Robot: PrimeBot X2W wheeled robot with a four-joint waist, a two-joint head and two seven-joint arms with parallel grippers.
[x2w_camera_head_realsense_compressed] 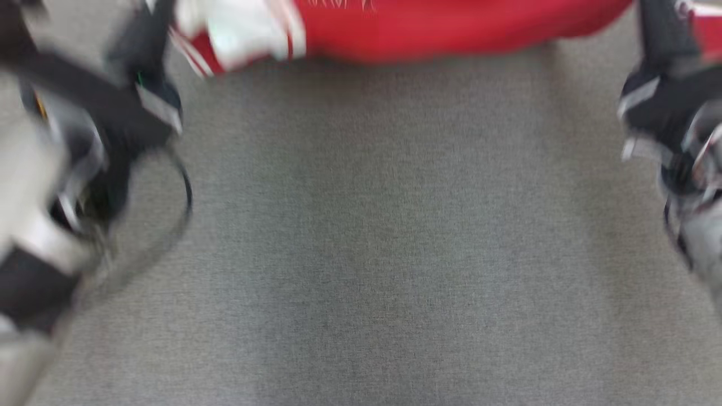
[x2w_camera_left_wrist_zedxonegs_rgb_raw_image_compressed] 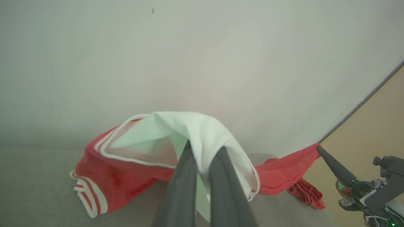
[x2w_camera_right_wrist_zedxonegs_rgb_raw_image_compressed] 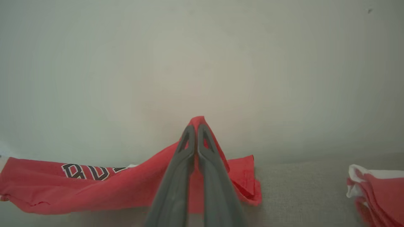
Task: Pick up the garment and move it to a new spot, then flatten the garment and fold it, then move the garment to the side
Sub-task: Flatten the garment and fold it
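The garment [x2w_camera_left_wrist_zedxonegs_rgb_raw_image_compressed: 120, 179], a red jersey, is pinched at one end by the closed left gripper [x2w_camera_left_wrist_zedxonegs_rgb_raw_image_compressed: 204, 149] and at the other by the closed right gripper [x2w_camera_right_wrist_zedxonegs_rgb_raw_image_compressed: 195, 128], with slack hanging between them above the grey surface [x2w_camera_head_realsense_compressed: 361, 237]. Both ends should be held level and drawn taut.

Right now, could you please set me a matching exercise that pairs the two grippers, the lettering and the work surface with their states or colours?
Things:
1. left gripper
2. right gripper
3. lettering
4. work surface

States or colours:
A. black with a pale outline
B. shut on a red edge of the garment
C. plain grey
D. shut on the garment's white part

Pairs: 1-D, 2-B, 3-A, 4-C.
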